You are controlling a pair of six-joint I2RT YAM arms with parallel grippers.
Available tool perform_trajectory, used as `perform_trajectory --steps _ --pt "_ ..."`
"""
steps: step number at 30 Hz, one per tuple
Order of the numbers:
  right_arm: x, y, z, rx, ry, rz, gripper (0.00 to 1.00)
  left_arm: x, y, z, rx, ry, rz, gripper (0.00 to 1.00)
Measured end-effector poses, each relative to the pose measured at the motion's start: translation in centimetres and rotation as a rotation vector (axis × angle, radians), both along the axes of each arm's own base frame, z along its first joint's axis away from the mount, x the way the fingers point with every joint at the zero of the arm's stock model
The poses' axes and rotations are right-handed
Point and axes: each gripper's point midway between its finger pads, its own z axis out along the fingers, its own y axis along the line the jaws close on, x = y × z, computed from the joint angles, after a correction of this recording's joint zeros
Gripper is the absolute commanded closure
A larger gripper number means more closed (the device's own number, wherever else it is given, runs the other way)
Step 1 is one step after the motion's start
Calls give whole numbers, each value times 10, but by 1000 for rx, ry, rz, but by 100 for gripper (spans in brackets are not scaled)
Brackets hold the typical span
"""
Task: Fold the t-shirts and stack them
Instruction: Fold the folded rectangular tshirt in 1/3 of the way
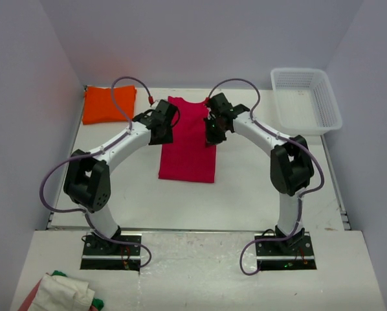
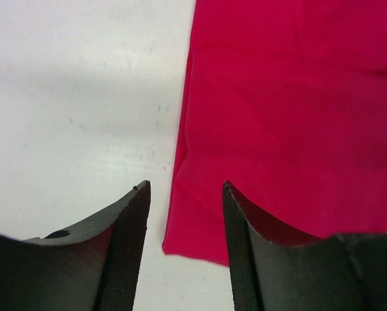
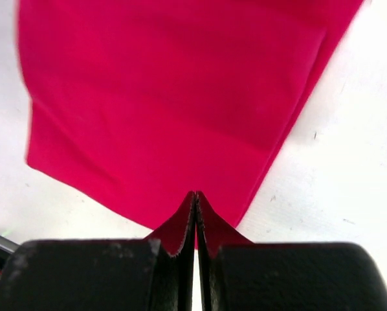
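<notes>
The crimson-red t-shirt [image 1: 188,149] lies flat in the middle of the table, folded into a long narrow strip. The orange t-shirt [image 1: 109,103] lies folded at the back left corner. My left gripper [image 1: 162,126] is open and empty over the red shirt's left edge; in the left wrist view the gripper [image 2: 186,186] straddles a corner of the shirt [image 2: 290,116]. My right gripper [image 1: 213,133] is shut over the shirt's right edge. In the right wrist view its jaws [image 3: 195,193] are pressed together above the cloth [image 3: 167,97], with nothing seen between them.
A white mesh basket [image 1: 329,103] stands at the back right. A pile of pale and coloured cloth [image 1: 61,293] lies off the table at the near left. White walls enclose the table on three sides.
</notes>
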Motion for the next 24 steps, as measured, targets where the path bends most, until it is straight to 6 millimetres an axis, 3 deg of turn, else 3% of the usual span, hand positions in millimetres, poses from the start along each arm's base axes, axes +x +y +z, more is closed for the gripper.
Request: perform_trajectory --steps 5,7,10,15,24 --pt "42 21 23 18 -71 20 100 -41 5 -34 -22 107 -33 75" --pt "52 26 18 14 -67 24 100 -57 6 -46 -31 143 -44 88" --pt "55 26 -1 -9 -21 24 100 -73 9 -55 -47 173 -56 99" --pt "49 16 -31 -55 62 12 100 -81 6 -56 -79 172 -73 100" --pt "47 -1 -41 -79 102 -16 100 -91 -5 -61 -132 174 -114 100"
